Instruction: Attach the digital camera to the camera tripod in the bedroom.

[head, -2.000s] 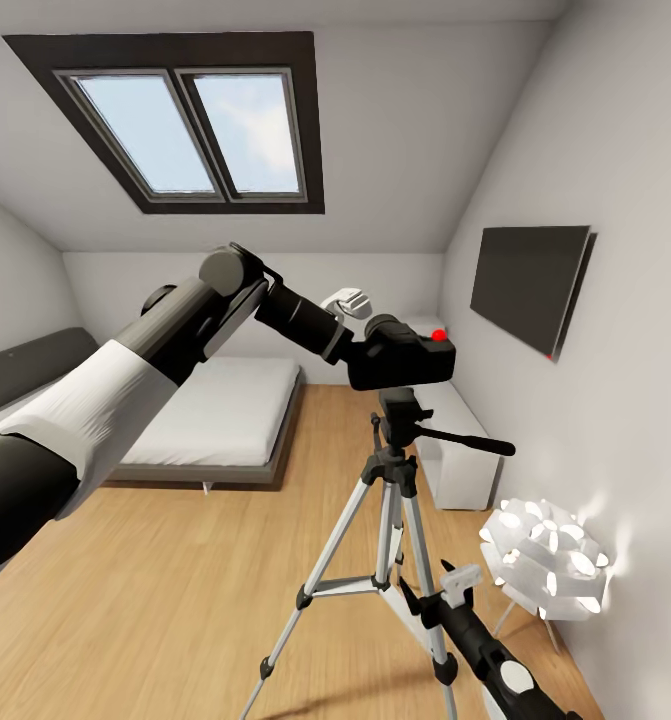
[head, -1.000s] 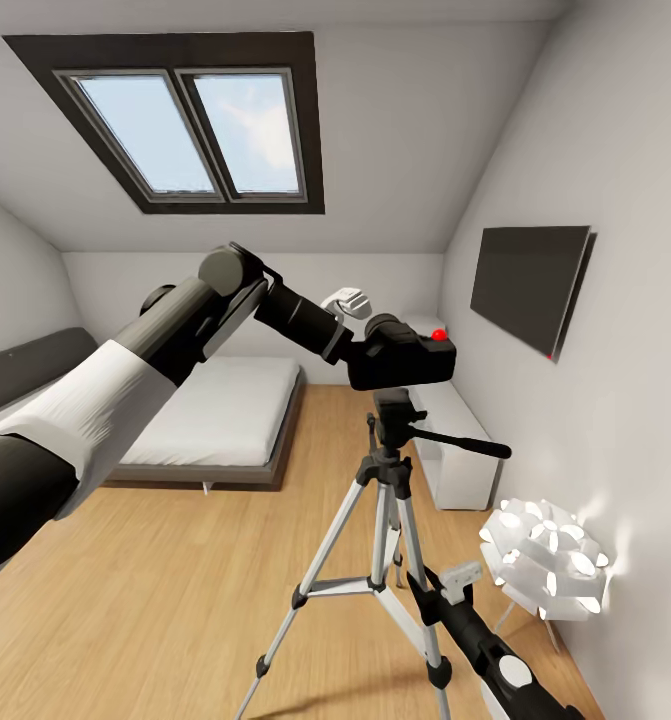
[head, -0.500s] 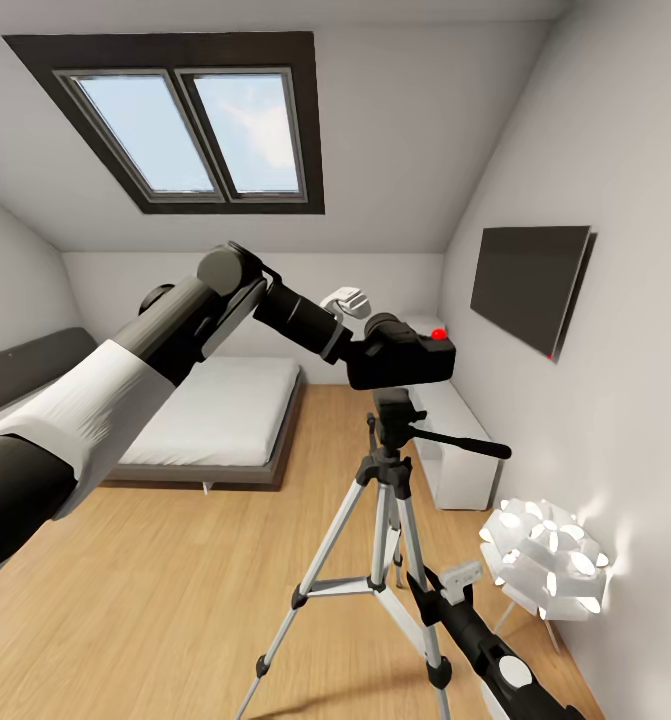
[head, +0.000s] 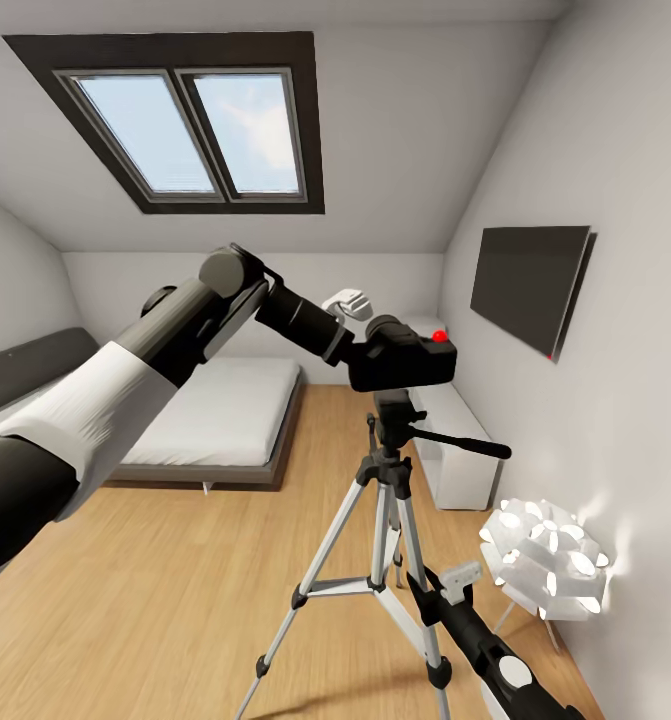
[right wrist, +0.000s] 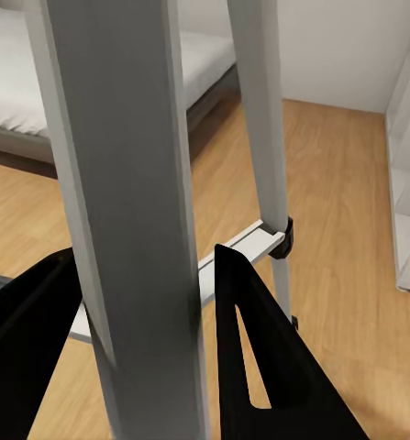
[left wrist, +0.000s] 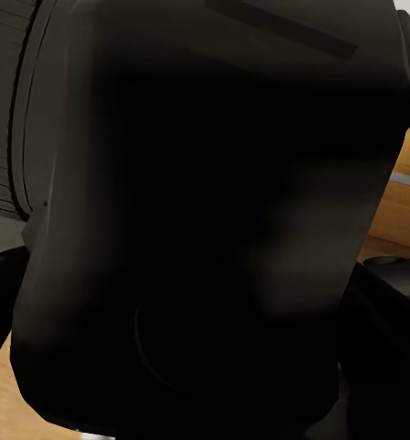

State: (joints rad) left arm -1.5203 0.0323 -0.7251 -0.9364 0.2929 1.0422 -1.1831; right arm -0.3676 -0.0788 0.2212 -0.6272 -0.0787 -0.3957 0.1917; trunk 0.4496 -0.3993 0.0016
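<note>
**Black camera held just above silver tripod in attic bedroom**

Pale wood flooring [head: 175, 590] runs across the bedroom to a grey-framed bed [head: 220, 415] with a white mattress against the far wall. A dark-framed skylight [head: 190, 125] cuts into the sloped white ceiling, and a flat dark TV [head: 527, 285] hangs on the wall to the right. Low white cube shelves [head: 455, 450] line that wall, with a lit white petal-shaped lamp [head: 543, 558] nearer the viewer.

At centre, the digital camera [head: 403, 362], its red button up, is held just above the black head of the camera tripod [head: 390, 500], which stands on the floor. The left gripper [head: 360, 345] holds the camera by its side. The right gripper [right wrist: 145, 293] has its black fingers [right wrist: 260, 357] closed around one silver tripod leg.
</note>
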